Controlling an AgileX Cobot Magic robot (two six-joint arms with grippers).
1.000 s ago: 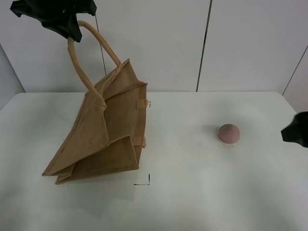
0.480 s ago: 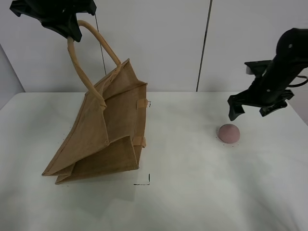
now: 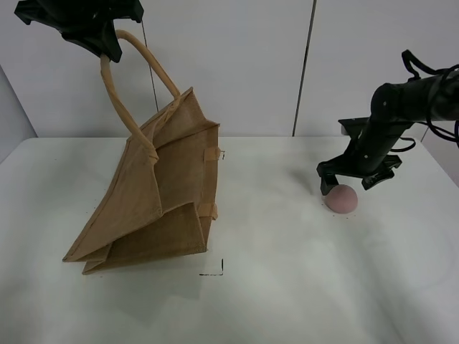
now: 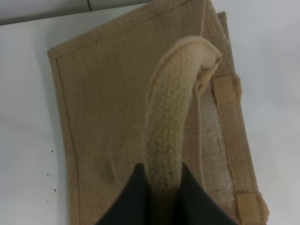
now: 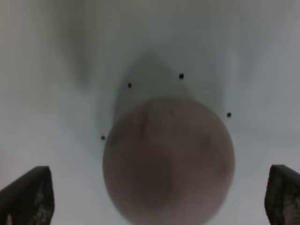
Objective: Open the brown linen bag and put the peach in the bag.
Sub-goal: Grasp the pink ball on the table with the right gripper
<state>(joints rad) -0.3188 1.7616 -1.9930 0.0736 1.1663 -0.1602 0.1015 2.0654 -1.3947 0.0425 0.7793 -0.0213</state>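
Exterior high: left fingers (image 3: 107,44) pinching handle (image 3: 118,107) of brown linen bag (image 3: 165,186), right fingers (image 3: 326,179) spread above peach (image 3: 342,198)

This looks like a robotics lab's test bench, not a home or shop. There's a bare white tabletop (image 3: 287,308) backed by plain white wall panels (image 3: 237,64). Inked corner marks (image 3: 215,270) sit on the surface, tiny black dots (image 5: 181,75) ring the peach (image 3: 341,198), and a black cabled robot arm (image 3: 401,104) reaches over.

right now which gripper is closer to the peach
Right. The right gripper hangs open just above the peach, fingers either side. The left gripper is far off, shut on the handle of the brown linen bag.
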